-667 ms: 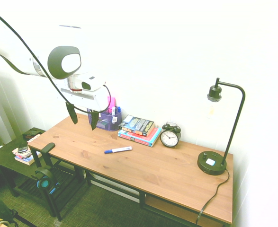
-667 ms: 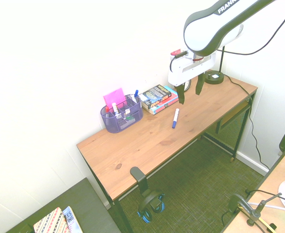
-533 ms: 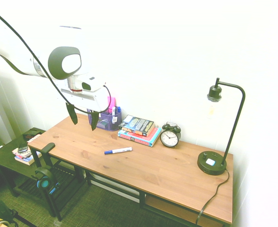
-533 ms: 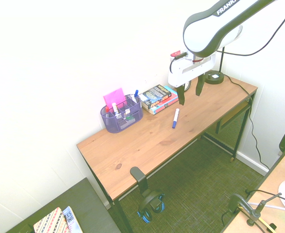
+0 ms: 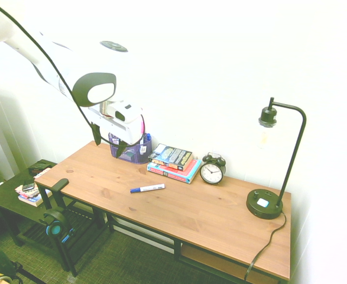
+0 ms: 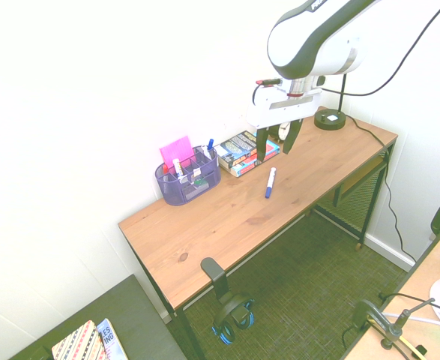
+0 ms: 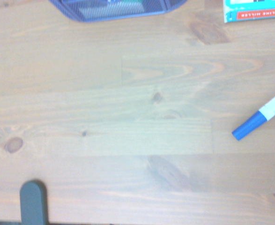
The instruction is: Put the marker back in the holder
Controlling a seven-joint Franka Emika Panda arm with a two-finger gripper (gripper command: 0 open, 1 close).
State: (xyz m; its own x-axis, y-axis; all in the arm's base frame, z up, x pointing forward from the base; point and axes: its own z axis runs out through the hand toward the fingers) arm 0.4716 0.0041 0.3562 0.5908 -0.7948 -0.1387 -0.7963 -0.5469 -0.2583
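Currently: one tool (image 6: 276, 156), jaws apart, empty | one marker (image 6: 270, 182) on desk (image 6: 205, 232) | one holder (image 6: 188, 180) | two books (image 6: 247, 153)

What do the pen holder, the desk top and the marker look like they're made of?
Holder: probably metal mesh with a purple coating; fine see-through grid.
Desk top: wood or wood-look board, seemingly matte; grain and dark knots.
Marker: likely smooth plastic; evenly coloured white barrel and blue cap.
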